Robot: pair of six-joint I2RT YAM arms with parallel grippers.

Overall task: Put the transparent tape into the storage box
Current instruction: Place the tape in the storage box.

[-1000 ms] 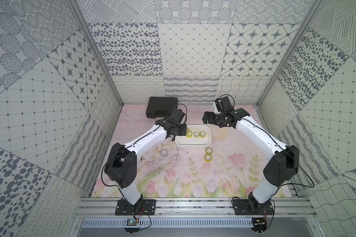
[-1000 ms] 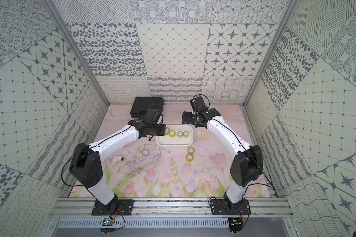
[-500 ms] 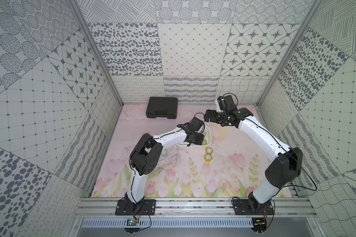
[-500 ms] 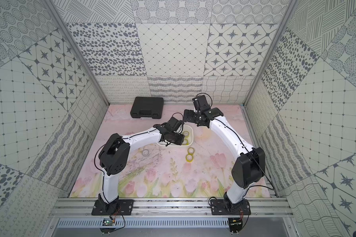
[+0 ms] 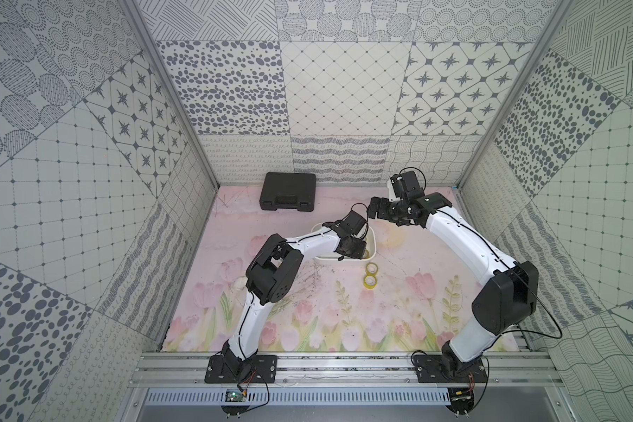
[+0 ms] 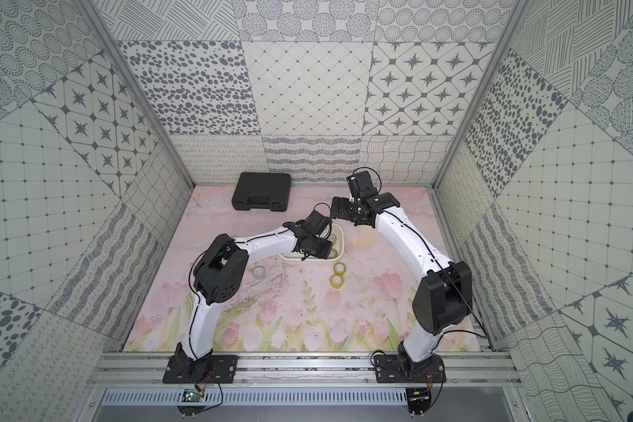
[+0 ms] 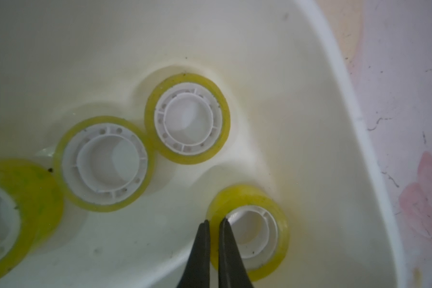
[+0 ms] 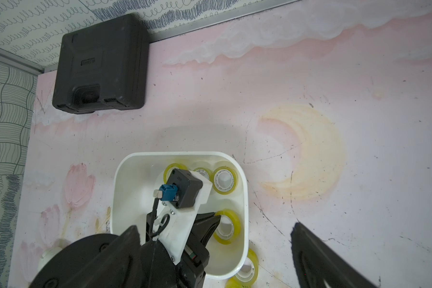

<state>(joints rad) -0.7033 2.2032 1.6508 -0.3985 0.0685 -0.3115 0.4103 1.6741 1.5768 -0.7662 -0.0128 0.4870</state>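
The left gripper [image 7: 214, 222] is seen clamped on the wall of one tape roll [image 7: 250, 224], with one finger inside the core and one outside. This roll is held inside the box [image 7: 347, 124], close to a rounded corner, with its hole turned up and its axis upright. Whether it rests on the floor cannot be told.

A second roll [image 7: 187, 118], a third roll [image 7: 102, 163] and a fourth roll [image 7: 10, 212] are laid flat on the box floor in a rough line, holes up. In both top views the box's long axis is seen running left to right.

On the table [image 5: 399, 310], a fifth roll [image 5: 372, 267] and a sixth roll [image 5: 370, 280] are laid flat just outside the near wall, one beside the other. A greyish roll [image 6: 259, 271] is laid flat beside the left elbow, apart from the box.

The right gripper [image 5: 374, 212] is held with its jaws wide apart and empty, above the table by the box's far right corner. A case [image 5: 288, 192] is set against the back wall.
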